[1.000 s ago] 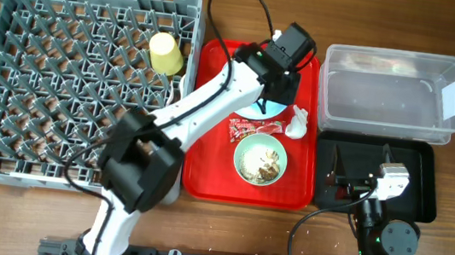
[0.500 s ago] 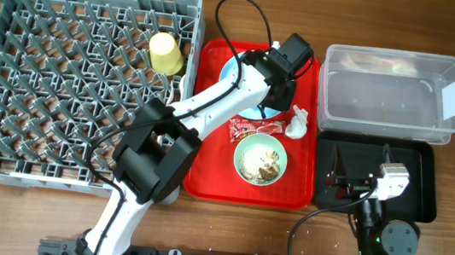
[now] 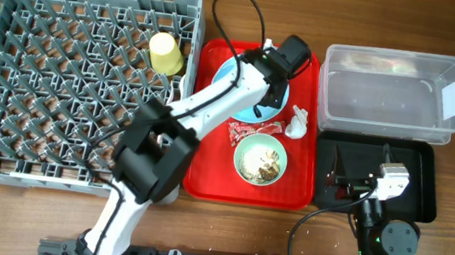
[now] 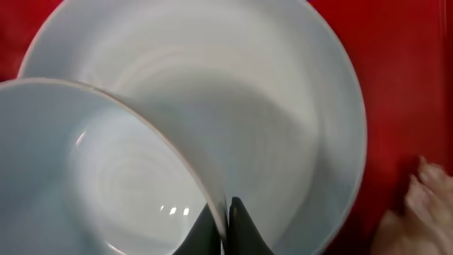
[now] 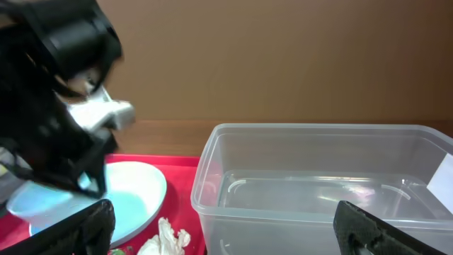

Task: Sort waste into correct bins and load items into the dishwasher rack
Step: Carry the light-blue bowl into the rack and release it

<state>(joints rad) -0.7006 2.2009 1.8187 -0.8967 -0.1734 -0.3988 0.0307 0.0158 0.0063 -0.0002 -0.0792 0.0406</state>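
Pale blue bowl (image 4: 106, 177) rim pinched in left pincer (image 4: 224, 207), over plate (image 4: 283, 92); right pincer (image 5: 223, 228) wide open, empty.

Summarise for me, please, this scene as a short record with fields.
left jaws: shut on the rim of the pale blue bowl, which overlaps the pale blue plate
right jaws: open, above the black tray
rack: holds the yellow cup
red tray: tissue, red wrapper, mint-green bowl with food scraps
clear tub: no waste visible inside
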